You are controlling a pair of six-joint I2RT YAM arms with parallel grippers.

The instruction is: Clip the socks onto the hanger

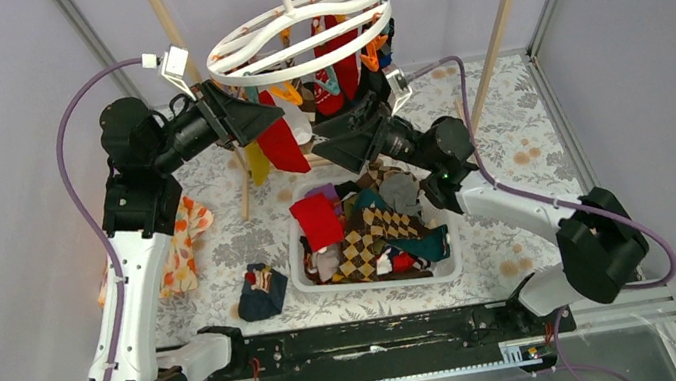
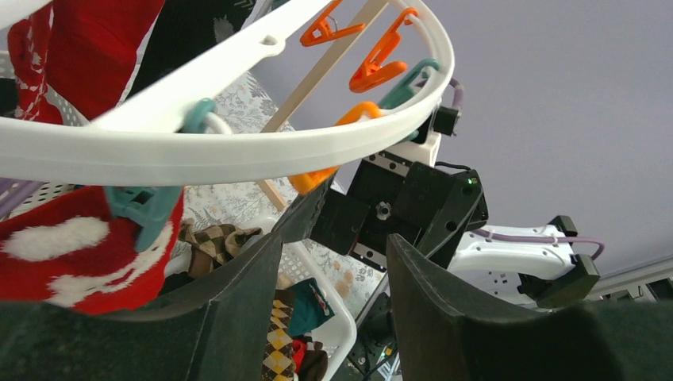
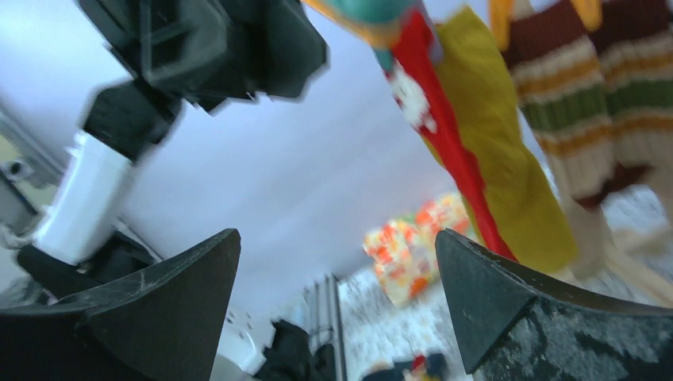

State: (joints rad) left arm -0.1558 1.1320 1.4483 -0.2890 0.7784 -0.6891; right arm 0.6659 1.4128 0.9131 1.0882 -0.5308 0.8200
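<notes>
The white oval hanger (image 1: 301, 34) hangs from the metal rod, with orange and teal clips. A red sock (image 1: 281, 143), a yellow sock (image 1: 257, 162) and a dark red sock (image 1: 336, 69) hang from it. My left gripper (image 1: 273, 119) is open and empty just under the ring's left side. In the left wrist view it (image 2: 333, 242) sits below the ring (image 2: 238, 135), beside a teal clip holding the red sock (image 2: 79, 254). My right gripper (image 1: 325, 144) is open and empty below the hanger's middle. In the right wrist view it (image 3: 337, 238) faces the red sock (image 3: 436, 119), the yellow sock (image 3: 500, 159) and a striped sock (image 3: 587, 103).
A white basket (image 1: 300, 267) full of mixed socks stands under the hanger. One dark sock (image 1: 261, 291) lies on the table left of it. An orange-flowered cloth (image 1: 182, 244) lies at the left. The rack's wooden posts (image 1: 505, 14) stand behind.
</notes>
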